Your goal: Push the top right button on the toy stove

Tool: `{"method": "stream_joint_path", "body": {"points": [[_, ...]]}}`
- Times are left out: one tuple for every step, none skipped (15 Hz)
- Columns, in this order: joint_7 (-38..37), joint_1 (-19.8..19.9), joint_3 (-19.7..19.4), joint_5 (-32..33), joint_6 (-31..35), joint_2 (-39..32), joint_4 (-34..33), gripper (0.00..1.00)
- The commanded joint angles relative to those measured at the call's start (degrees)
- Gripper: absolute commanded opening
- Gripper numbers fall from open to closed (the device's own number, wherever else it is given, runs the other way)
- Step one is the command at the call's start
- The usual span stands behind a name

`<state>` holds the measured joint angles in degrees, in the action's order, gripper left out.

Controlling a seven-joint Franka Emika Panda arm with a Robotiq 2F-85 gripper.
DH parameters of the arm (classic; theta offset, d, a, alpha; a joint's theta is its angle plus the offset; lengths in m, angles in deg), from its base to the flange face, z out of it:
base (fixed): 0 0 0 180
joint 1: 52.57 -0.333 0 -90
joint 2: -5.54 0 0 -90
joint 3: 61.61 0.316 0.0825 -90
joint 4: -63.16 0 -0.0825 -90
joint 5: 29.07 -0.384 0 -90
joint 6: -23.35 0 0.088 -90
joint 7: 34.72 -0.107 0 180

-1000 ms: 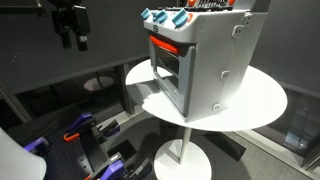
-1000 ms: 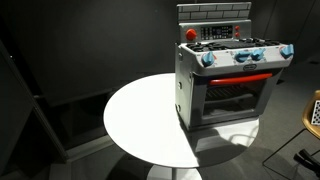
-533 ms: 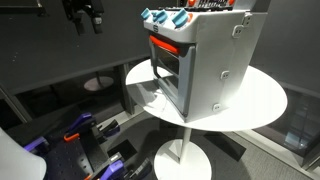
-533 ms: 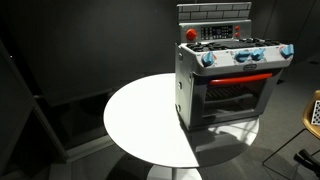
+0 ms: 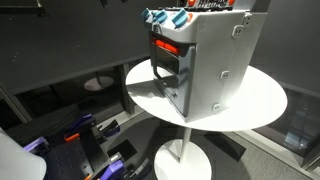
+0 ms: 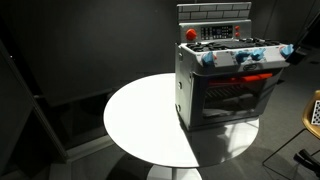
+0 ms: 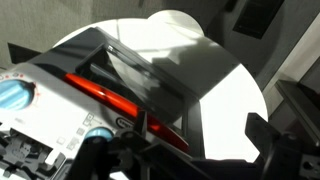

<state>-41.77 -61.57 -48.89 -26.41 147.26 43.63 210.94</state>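
Silver-grey plastic toy stove, upright on a round white table; set toward one side of the tabletop rather than at its centre, with bare white surface spreading out on the door's side. Dark-windowed door on the front face; red-orange strip just above it; row of blue knobs along the front top edge; single red knob higher up, at the corner of the raised back panel. Grey shadow lying across door and strip in an exterior view.

From the wrist view: gripper hanging above the stove's front top edge, looking down past the knobs and the red-orange strip to the door window and the white table beyond; two blue knobs at the left of that view, one at the picture's edge, one just beside a finger. Fingers dark and blurred at the bottom of the view, spread wide with nothing clamped between them; contact with the stove impossible to judge. At the lower left in an exterior view, dark board with purple clamps with orange parts.
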Motion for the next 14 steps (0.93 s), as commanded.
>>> {"method": "stream_joint_path", "body": {"points": [[3.0, 0.7, -2.2, 0.6, 3.8, -3.9, -4.7, 1.0], [3.5, 0.9, -2.9, 0.6, 4.5, -4.6, -5.8, 1.0], [3.9, 1.2, -3.4, 0.6, 5.3, -5.2, -6.7, 1.0], [4.5, 1.5, -4.2, 0.5, 5.9, -5.9, -7.8, 1.0], [5.2, 1.7, -4.9, 0.3, 6.6, -6.4, -8.6, 1.0], [5.8, 2.1, -5.7, 0.2, 7.0, -7.1, -9.6, 1.0], [6.5, 2.3, -6.5, 0.1, 7.6, -7.7, -10.5, 1.0], [7.0, 2.7, -7.2, 0.0, 7.9, -8.5, -11.3, 1.0], [7.6, 3.1, -8.0, -0.1, 8.2, -9.4, -12.3, 1.0], [7.9, 3.6, -8.8, -0.1, 8.5, -10.2, -13.1, 1.0], [8.2, 4.1, -9.5, -0.2, 8.6, -11.2, -14.1, 1.0], [8.4, 4.7, -10.1, -0.1, 8.8, -12.1, -15.0, 1.0], [8.7, 5.1, -10.7, -0.2, 9.2, -12.9, -15.7, 1.0], [9.1, 5.6, -11.3, -0.2, 9.3, -14.0, -16.7, 1.0]]}}
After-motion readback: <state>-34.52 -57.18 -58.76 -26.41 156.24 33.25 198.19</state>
